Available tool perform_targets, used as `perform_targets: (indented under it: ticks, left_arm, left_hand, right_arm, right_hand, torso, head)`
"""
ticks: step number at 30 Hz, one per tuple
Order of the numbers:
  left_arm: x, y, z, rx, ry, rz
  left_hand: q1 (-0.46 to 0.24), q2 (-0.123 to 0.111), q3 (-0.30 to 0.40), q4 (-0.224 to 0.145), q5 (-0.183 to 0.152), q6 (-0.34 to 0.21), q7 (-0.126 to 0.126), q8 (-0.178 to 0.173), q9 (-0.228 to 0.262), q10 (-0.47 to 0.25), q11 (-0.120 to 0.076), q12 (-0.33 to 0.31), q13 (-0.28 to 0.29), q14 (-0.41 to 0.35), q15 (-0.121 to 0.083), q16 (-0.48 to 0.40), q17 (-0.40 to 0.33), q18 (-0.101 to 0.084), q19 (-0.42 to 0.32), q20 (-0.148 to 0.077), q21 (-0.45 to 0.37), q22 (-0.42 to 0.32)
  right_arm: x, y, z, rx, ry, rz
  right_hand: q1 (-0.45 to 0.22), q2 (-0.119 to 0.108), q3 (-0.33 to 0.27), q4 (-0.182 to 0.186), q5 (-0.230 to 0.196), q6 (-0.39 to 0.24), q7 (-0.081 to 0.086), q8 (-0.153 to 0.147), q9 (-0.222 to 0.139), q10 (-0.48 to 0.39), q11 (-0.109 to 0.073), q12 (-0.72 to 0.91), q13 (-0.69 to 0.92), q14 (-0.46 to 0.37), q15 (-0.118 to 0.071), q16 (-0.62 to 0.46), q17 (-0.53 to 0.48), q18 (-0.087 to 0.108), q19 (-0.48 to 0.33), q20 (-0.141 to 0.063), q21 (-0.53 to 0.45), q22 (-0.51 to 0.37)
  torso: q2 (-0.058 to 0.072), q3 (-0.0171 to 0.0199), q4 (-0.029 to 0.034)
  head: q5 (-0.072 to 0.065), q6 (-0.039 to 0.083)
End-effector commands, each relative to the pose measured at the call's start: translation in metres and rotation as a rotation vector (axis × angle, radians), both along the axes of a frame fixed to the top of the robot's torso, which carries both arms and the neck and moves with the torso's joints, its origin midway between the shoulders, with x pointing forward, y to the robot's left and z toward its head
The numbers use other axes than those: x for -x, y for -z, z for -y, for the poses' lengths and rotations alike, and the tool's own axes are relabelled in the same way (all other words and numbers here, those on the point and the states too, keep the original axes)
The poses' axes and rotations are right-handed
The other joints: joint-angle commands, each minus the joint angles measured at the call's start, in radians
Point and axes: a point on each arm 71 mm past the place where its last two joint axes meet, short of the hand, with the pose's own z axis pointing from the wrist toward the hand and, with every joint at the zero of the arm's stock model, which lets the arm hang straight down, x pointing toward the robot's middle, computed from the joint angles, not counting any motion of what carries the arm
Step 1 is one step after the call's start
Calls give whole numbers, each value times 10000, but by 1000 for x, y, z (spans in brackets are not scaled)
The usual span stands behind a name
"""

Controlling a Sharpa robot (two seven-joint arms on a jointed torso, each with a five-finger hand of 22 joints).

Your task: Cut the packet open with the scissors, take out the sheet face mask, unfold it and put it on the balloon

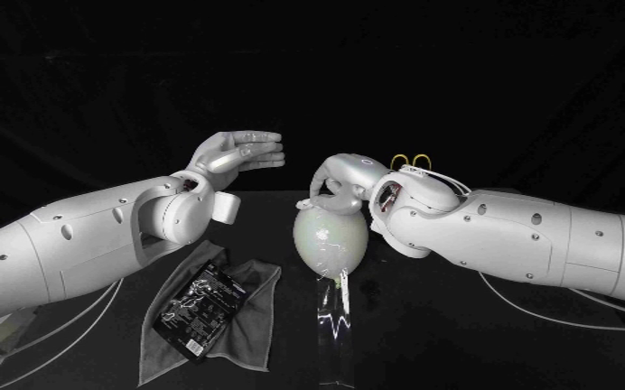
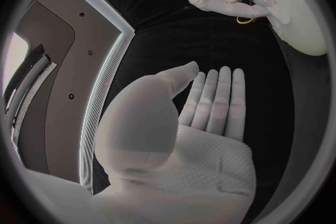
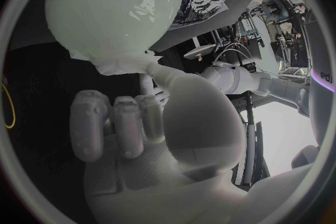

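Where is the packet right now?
In the head view the packet lies on a grey cloth, left of the balloon.

Balloon (image 1: 326, 241) mid-table, packet (image 1: 200, 305) left, narrow gap between

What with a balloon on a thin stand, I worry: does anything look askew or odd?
The sheet face mask is bunched in a crumpled wad at the top of the balloon, where the right robot hand pinches it, rather than spread smooth. The balloon itself stands roughly upright on its clear stand.
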Motion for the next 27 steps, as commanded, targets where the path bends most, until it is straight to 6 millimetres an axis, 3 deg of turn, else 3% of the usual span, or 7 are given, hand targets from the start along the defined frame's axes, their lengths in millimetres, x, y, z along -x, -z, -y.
perform_targets:
  ticks: [1, 8, 14, 21, 23, 27]
  left_arm:
    - [0, -1, 1, 102, 34, 61]
    - [-1, 0, 3, 138, 155, 58]
    - [-2, 1, 8, 256, 480, 50]
    - [-4, 4, 17, 430, 969, -43]
    - [-5, 7, 22, 508, 1140, -76]
    - [-7, 12, 29, 652, 1327, -121]
  left_hand:
    - [-7, -34, 7, 59, 29, -13, 314, 19, -13, -29, 41, -40, -12, 24, -6, 47, 10, 124, -7, 48, -38, -18]
    - [-5, -63, -13, 77, 28, -34, 319, 10, -20, -52, 50, -48, -13, 1, 4, 38, 12, 150, -21, 83, -61, -29]
    - [-131, -214, -153, 260, 25, -69, 254, 12, -36, -68, 31, -33, -7, -170, 41, -46, 0, 173, -381, 316, -355, -101]
    - [-585, -493, -823, 842, 24, -284, 207, -49, -89, -313, 65, -67, -9, -688, 153, -149, -111, 16, -1719, 419, -1009, -150]
    - [-731, -593, -1133, 1025, 26, -387, 216, -89, -112, -452, 99, -77, -11, -906, 207, -159, -160, -113, -2437, 430, -1236, -199]
    - [-810, -677, -1580, 1231, 20, -536, 183, -144, -142, -638, 135, -77, -10, -1293, 292, -166, -244, -299, -3110, 432, -1454, -235]
  right_arm:
    - [2, -9, 3, -1620, 230, 291]
    - [1, -15, 13, -2806, 845, -529]
    - [-1, -19, 21, -3482, 1335, -1212]
    - [-8, -25, 31, -4275, 1745, -1763]
    - [-10, -28, 34, -4528, 1807, -1865]
    - [-13, -33, 38, -4844, 1876, -1917]
  right_hand:
    - [92, 28, 291, -334, -25, 6, -77, 180, 321, 821, -51, 106, 2290, 1023, -65, 42, 2635, -114, 397, -91, 101, 2237]
    - [70, 36, 315, -343, -28, 3, -80, 213, 343, 817, -55, 92, 2282, 1023, -71, 42, 2635, -115, 399, -95, 107, 2238]
    - [66, 35, 320, -346, -28, -2, -80, 217, 347, 816, -55, 91, 2282, 1023, -73, 42, 2635, -110, 389, -95, 87, 2232]
    - [60, 32, 326, -353, -28, -9, -81, 226, 353, 818, -56, 94, 2284, 1023, -76, 42, 2635, -106, 380, -97, 69, 2227]
    - [54, 30, 327, -354, -28, -13, -80, 229, 356, 815, -56, 89, 2280, 1023, -77, 42, 2635, -103, 374, -97, 56, 2223]
    - [42, 25, 327, -356, -29, -21, -79, 236, 362, 811, -55, 78, 2274, 1023, -78, 42, 2635, -99, 364, -99, 37, 2217]
  torso:
    - [-5, 0, 2]
    - [-18, -2, 3]
    - [-11, 1, 3]
    - [-4, 1, -2]
    - [-2, 1, 5]
    - [-2, 0, 5]
  head:
    - [-6, 26]
    - [-23, 120]
    - [2, 187]
    - [29, 291]
    - [40, 313]
    - [43, 365]
